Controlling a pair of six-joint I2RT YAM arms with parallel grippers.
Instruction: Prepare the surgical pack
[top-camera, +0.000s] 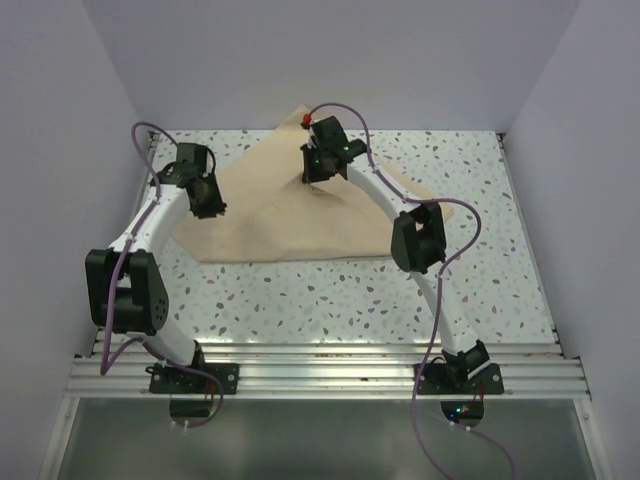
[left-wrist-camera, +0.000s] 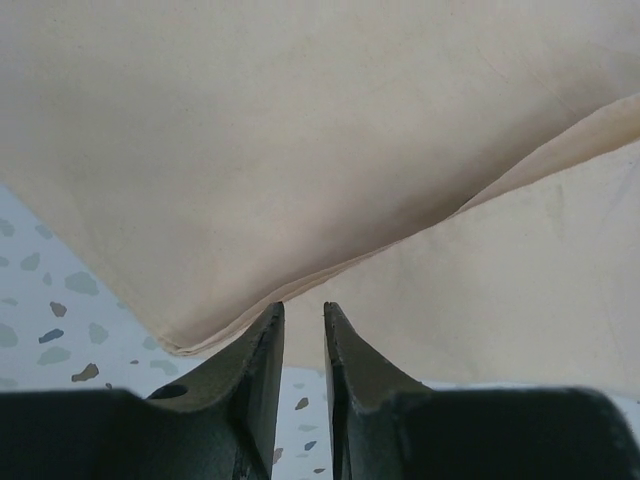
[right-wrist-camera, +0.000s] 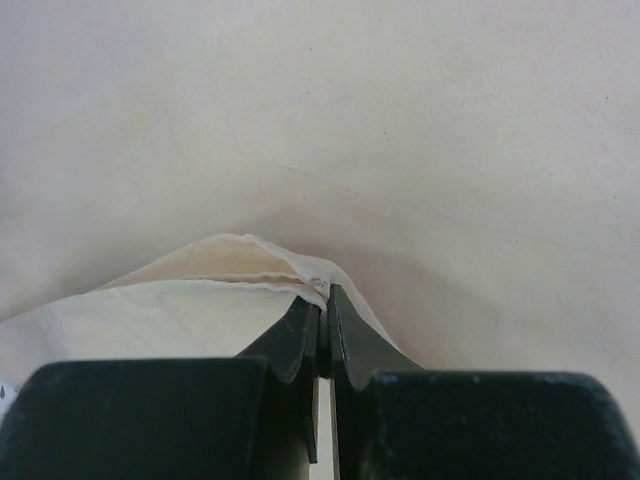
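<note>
Table (top-camera: 400, 290) open toward 6 o'clock; sheet (top-camera: 275, 218) edge at 9 beside left gripper (left-wrist-camera: 303, 308), jaws slightly apart, empty; right gripper (right-wrist-camera: 323, 296) pinching sheet fold.

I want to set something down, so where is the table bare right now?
Bare table runs as a wide strip between the sheet's near edge and the arm bases, and again at the far right corner past the sheet's tip. It is crowded from the left to the far middle, where the left gripper and right gripper are at the sheet.
</note>
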